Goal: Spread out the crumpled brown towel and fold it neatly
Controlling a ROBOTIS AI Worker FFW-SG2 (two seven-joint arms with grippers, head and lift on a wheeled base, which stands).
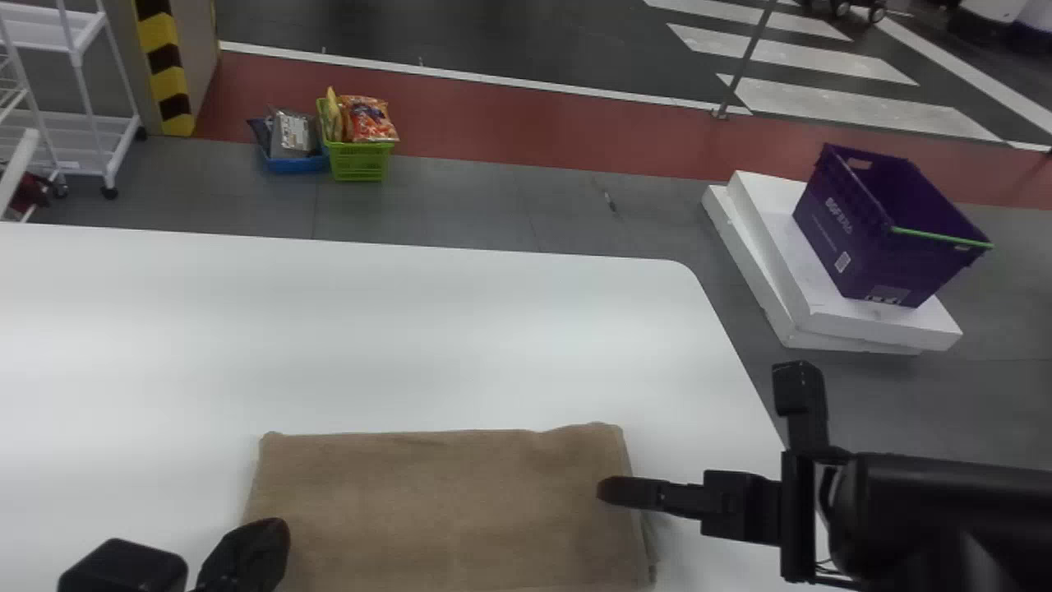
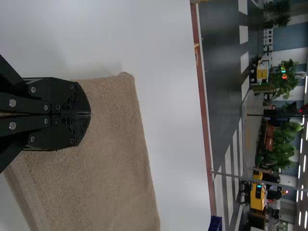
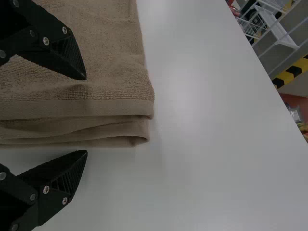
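We see the brown towel (image 1: 444, 501) lying folded in a rough rectangle on the white surface (image 1: 411, 329), around six o'clock in the head view. Its far edge runs nearly straight, rising in a slight wave near the one o'clock corner. At its three o'clock end, our right wrist view shows several layers stacked, their edges a little out of line.

Our left pincer (image 1: 265, 541) is over the towel's eight o'clock side, closed with its tips together; we can't tell if it touches the cloth. Our right pincer (image 1: 612, 491) is at the three o'clock end, spread wide, one finger above the towel and the other beside the layered edge.

Past the surface, a purple crate (image 1: 859, 238) sits on white slabs (image 1: 830, 316) near two o'clock, and a green basket (image 1: 359, 162) stands at ten o'clock beside a blue basket (image 1: 296, 163).
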